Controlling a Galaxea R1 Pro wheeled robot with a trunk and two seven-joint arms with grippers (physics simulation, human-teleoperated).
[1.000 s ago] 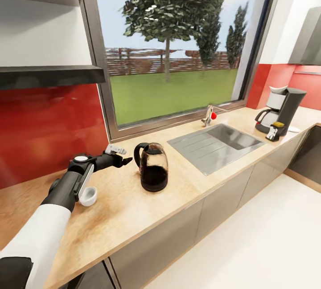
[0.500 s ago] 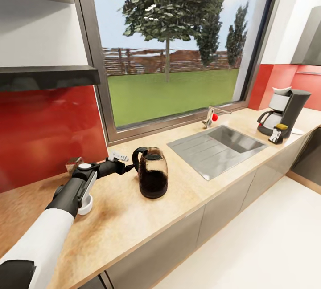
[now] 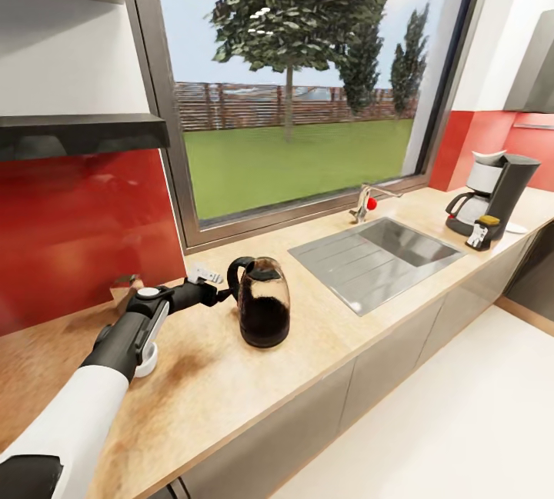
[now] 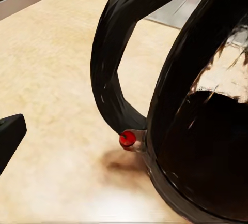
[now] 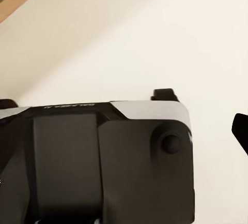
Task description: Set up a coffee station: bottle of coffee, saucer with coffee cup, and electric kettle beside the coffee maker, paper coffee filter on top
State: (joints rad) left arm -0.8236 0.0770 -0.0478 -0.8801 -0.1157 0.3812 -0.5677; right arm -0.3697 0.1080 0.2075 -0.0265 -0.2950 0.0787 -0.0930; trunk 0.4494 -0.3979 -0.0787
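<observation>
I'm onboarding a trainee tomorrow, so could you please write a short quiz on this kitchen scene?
1. True or false: the electric kettle stands beside the coffee maker.
2. Which part of the kettle does the left tool point at?
3. What lies between kettle and coffee maker: A) a stove, B) the sink, C) a fridge?

Key: 1. False; the kettle stands far along the kitchen countertop. 2. Its black loop handle. 3. B.

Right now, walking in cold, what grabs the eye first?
The glass electric kettle of dark liquid stands on the beige kitchen countertop, with the left gripper at its black loop handle. Far along, beyond the steel sink, the tall grey coffee maker stands in the corner.
</observation>
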